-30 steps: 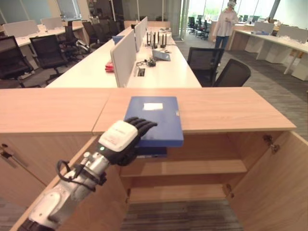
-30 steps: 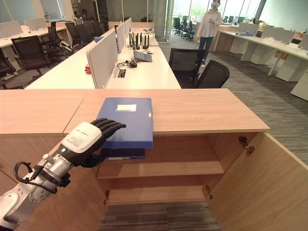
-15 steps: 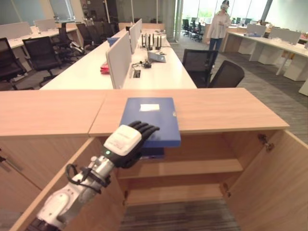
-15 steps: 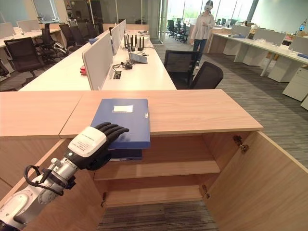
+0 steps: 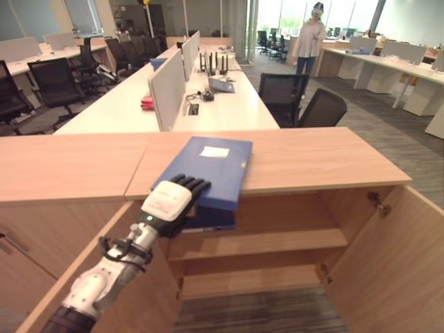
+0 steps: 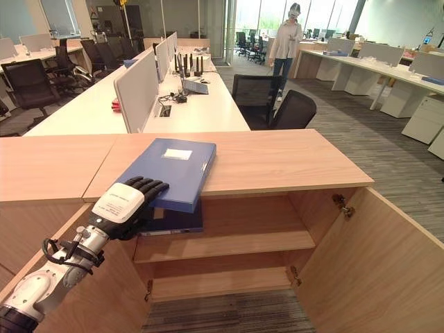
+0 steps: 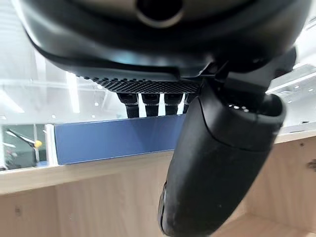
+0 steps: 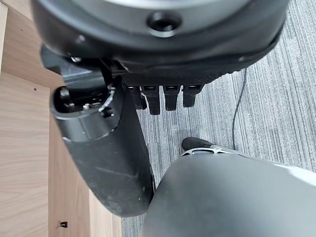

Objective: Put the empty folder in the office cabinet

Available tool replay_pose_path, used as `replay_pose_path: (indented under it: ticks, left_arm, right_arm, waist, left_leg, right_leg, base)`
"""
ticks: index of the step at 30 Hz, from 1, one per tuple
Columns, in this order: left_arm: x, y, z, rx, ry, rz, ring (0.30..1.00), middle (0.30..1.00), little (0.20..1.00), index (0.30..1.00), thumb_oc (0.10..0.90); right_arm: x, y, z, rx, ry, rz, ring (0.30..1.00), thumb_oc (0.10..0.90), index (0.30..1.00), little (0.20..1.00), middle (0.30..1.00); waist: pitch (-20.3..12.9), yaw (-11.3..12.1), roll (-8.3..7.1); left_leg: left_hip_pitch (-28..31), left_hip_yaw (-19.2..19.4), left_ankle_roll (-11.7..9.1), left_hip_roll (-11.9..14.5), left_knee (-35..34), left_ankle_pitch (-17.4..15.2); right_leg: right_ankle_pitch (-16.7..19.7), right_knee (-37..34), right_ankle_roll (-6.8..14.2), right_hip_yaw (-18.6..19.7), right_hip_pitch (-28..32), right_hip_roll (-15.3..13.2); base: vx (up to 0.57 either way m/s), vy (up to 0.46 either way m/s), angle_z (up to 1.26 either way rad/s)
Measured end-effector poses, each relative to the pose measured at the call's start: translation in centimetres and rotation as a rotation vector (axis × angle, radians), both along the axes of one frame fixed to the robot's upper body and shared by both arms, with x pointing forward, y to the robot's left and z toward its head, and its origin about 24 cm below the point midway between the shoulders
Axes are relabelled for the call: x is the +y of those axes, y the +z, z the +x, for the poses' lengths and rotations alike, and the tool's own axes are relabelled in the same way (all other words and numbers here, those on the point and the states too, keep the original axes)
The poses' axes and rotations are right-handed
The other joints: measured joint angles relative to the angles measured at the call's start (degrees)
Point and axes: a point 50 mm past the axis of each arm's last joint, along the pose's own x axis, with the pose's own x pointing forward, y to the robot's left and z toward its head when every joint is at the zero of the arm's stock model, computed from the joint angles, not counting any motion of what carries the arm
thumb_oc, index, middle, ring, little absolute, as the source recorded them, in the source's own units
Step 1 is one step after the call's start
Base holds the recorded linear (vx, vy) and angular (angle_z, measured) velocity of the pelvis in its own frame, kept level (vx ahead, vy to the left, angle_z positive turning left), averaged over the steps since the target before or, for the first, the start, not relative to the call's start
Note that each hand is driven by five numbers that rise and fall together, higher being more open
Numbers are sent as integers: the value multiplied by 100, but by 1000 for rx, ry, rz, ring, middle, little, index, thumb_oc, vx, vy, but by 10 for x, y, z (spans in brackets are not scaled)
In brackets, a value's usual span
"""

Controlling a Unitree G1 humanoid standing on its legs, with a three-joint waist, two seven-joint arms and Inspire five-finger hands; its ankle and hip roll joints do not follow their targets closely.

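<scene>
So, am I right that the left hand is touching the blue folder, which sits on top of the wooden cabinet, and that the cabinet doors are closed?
Not quite: the doors are open. The right eye view shows the open right door and the shelves inside. The rest holds: the left hand touches the blue folder, which sits on top of the wooden cabinet, overhanging its front edge.
</scene>
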Motion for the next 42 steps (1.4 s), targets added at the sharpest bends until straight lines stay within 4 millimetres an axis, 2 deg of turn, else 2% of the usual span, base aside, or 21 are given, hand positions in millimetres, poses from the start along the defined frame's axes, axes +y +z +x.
replay_pose_path:
  ticks: [1,2,4,9,22,28,31,33,36,39,42]
  left_arm:
    - [2,0,2,-6,16,7,681,681,681,681,654]
    - [6,-1,5,-14,41,24,300,300,300,300,400]
    - [14,0,11,-55,109,38,300,300,300,300,400]
    - [14,7,14,-133,116,11,300,300,300,300,400]
    - [14,-1,12,-135,113,-2,300,300,300,300,400]
    - [-1,1,13,-159,123,-137,300,300,300,300,400]
    - [-14,19,6,-167,105,-340,300,300,300,300,400]
    - [-46,44,-8,-109,-79,-635,300,300,300,300,400]
    - [-71,66,-26,-32,-286,-777,300,300,300,300,400]
    - [-95,65,-38,136,-455,-925,300,300,300,300,400]
    - [-102,59,-43,320,-514,-1090,300,300,300,300,400]
  right_arm:
    - [0,0,0,0,3,0,900,800,900,900,900]
    - [0,0,1,-1,8,-1,900,800,900,900,900]
    - [0,0,1,-2,13,-1,900,800,900,900,900]
    - [1,0,0,-1,31,-3,900,800,900,900,900]
    - [1,0,-1,-2,34,-5,900,800,900,900,900]
    - [1,0,-1,-7,34,-8,900,800,900,900,900]
    - [4,0,3,-31,43,-7,900,800,900,900,900]
    - [7,0,1,-37,37,-4,900,800,900,900,900]
    - [8,-1,-5,-31,27,1,900,800,900,900,900]
    - [7,-1,-5,-33,16,3,900,800,900,900,900]
    - [7,-1,-4,-39,7,6,900,800,900,900,900]
  waist:
    - [0,-9,-1]
    - [-1,-31,-1]
    - [-9,-101,-10]
    - [-27,-83,-44]
    - [-98,-112,-68]
    - [-98,-81,-88]
    - [-81,-85,-145]
    - [-49,17,-245]
    - [5,29,-276]
    - [37,-9,-262]
    - [90,-99,-225]
  left_leg:
    - [0,3,30,0,0,-20]
    - [1,8,31,0,0,-20]
    - [6,23,34,-1,-1,-22]
    - [19,46,37,-1,-2,-32]
    - [41,138,49,-1,-3,-52]
    - [38,132,50,-3,-3,-53]
    - [0,123,55,-4,-2,-54]
    - [-76,76,60,-16,0,-45]
    - [-76,74,36,-19,0,-30]
    - [-86,65,50,-29,-2,-48]
    - [-103,51,87,-28,-2,-73]
  right_leg:
    - [-3,0,-9,2,0,0]
    - [0,0,-13,8,-1,-1]
    - [4,0,-17,31,-3,-1]
    - [3,0,-17,56,-2,2]
    - [14,0,-14,132,-12,1]
    - [13,0,-14,130,-16,0]
    - [14,0,-11,124,-44,-2]
    - [28,0,17,96,-110,-10]
    - [12,0,38,94,-104,-12]
    - [4,1,47,85,-112,-24]
    - [2,1,45,75,-125,-25]
  base:
    - [-5,-1,-3]
    - [0,0,0]
    - [-6,-4,-2]
    - [-4,-2,-1]
    - [1,1,-3]
    - [-6,-1,0]
    - [-24,-4,2]
    - [-14,-2,9]
    - [-8,0,1]
    - [0,0,0]
    - [37,9,1]
